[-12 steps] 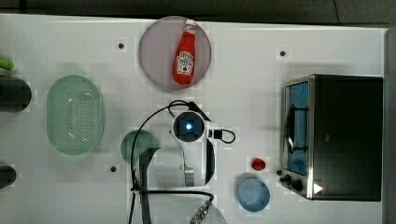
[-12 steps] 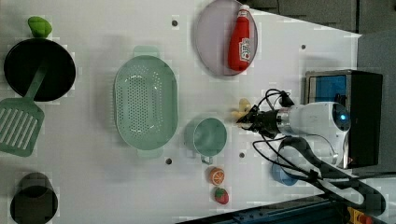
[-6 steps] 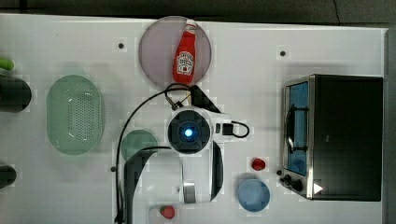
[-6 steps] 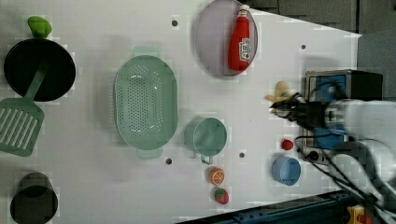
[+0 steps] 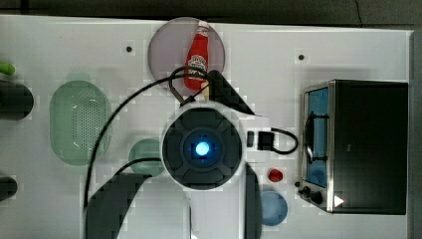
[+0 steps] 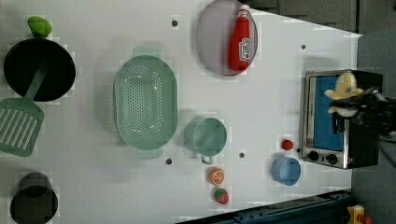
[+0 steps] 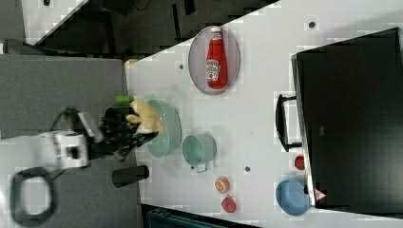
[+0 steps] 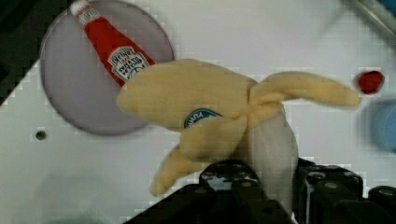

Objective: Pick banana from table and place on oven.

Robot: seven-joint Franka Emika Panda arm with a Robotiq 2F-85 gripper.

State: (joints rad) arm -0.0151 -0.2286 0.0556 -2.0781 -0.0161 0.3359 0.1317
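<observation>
My gripper [image 8: 268, 184] is shut on the banana [image 8: 205, 107], a soft pale yellow piece with peel flaps and a small blue sticker. The banana hangs high above the white table [image 5: 278, 64]. The left view places the banana [image 6: 344, 88] and my gripper [image 6: 364, 109] in front of the oven [image 6: 327, 140]. The right view has the banana [image 7: 145, 118] and my gripper [image 7: 126, 133] at its far left, before the colander. From above, the arm's round wrist [image 5: 201, 147] covers the table's middle, left of the oven [image 5: 370, 144] with its black top.
A ketchup bottle [image 5: 197, 55] lies on a grey plate [image 5: 164, 45]. On the table are a green colander [image 6: 145, 102], a green cup [image 6: 209, 136], a blue bowl [image 6: 286, 170], a red piece [image 5: 275, 175], an orange slice [image 6: 216, 176], a strawberry [image 6: 221, 196], a black pan [image 6: 39, 70] and a spatula [image 6: 16, 126].
The arm has risen with the banana in its grip; its wrist looks larger in the top view. In the left view the banana has moved right, to in front of the oven.
</observation>
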